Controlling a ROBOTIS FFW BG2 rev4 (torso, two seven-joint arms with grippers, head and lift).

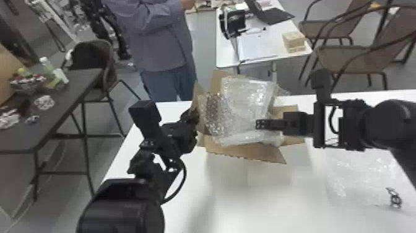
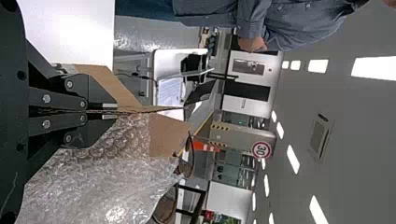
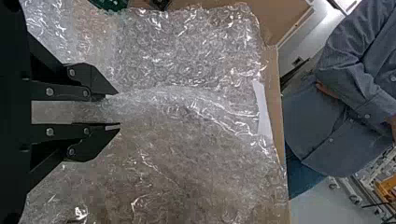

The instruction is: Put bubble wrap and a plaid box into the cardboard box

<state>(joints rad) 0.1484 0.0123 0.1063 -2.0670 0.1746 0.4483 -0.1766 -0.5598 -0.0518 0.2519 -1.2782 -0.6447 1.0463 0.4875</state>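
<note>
My left gripper point(image 1: 192, 116): jaws pressed together, pinching cardboard box point(image 1: 244, 151) by one flap point(image 1: 198, 90). My right gripper point(image 1: 259, 124): jaws nearly shut, bubble wrap point(image 1: 244, 99) in box, between and beyond them.

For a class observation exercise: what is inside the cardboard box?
Bubble wrap lies in the cardboard box, with something dark green at the wrap's edge. The wrap covers what is beneath, so I cannot tell whether the plaid box is there.

Bubble wrap point(image 1: 244, 102) hides most of the inside of the cardboard box point(image 1: 247, 151).
</note>
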